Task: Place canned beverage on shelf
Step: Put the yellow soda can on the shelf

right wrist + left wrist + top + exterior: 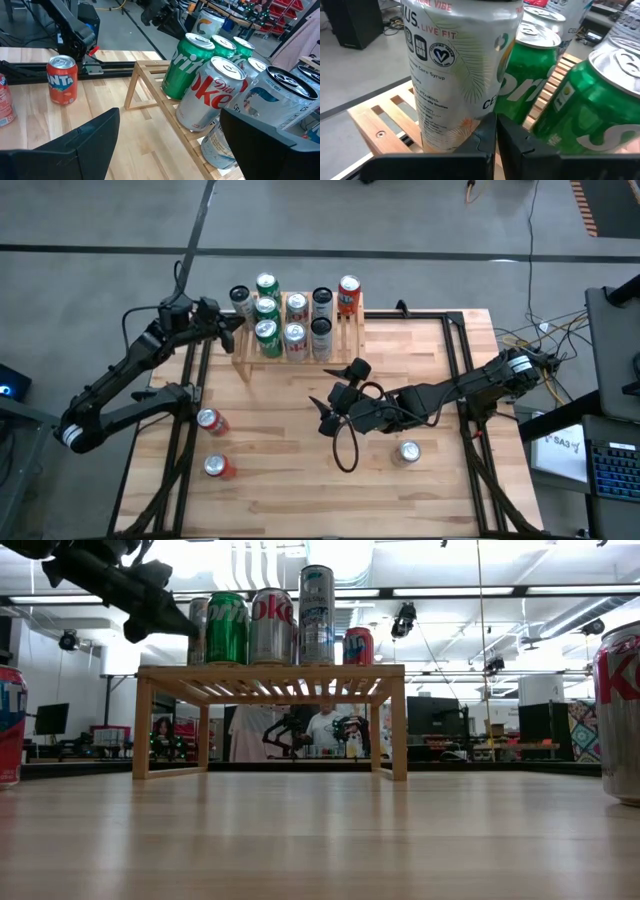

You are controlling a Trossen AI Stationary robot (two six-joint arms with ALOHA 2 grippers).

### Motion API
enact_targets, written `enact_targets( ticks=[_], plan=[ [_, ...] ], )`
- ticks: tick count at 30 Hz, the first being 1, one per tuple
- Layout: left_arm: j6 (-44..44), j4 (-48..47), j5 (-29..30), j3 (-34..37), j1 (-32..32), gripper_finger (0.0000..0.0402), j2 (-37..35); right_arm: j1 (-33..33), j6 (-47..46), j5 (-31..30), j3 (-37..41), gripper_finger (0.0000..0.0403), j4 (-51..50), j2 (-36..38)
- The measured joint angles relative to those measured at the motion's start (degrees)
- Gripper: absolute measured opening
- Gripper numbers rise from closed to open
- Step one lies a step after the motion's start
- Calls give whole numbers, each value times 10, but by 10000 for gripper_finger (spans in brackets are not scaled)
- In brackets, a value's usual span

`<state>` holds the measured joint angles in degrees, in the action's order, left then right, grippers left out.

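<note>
**Nine cans on the shelf, three loose on the desk**

Two arms in my feed, largest things first. Desk (300, 440): pale plank top, dark frame rails along both sides. Shelf (345, 330): low slatted wood rack at the far edge of the desk, standing level on its short legs. I count nine upright cans on it, among them a green can (267, 337) at the front left, a Diet Coke can (212, 90) beside it, and a red-and-white can (348, 295) at the far right corner.

Left gripper (235, 322): raised at the shelf's left end, fingers (485, 142) pressed together with nothing between them, just in front of a white can (457, 65) at that end.

Right gripper (335, 405): over mid-desk, in front of the shelf and apart from it, fingers (75, 150) spread wide, holding nothing.

Loose on the desk: a silver can (408, 451) near the right arm, upright; two red cans (211, 421) (218, 467) front left, standing upright.
</note>
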<state>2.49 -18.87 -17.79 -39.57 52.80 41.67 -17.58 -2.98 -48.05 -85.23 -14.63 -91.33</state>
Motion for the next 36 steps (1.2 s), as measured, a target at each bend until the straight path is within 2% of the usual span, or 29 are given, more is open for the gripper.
enact_targets(
  ticks=[26, 36],
  plan=[
    [-5, -5, 40, 0, 0, 0, 0, 0, -1, 0, 0, 331, -1, 0],
    [-28, -5, 74, 0, 0, 0, 3, 0, -1, 0, 0, 331, -1, 0]
  ],
)
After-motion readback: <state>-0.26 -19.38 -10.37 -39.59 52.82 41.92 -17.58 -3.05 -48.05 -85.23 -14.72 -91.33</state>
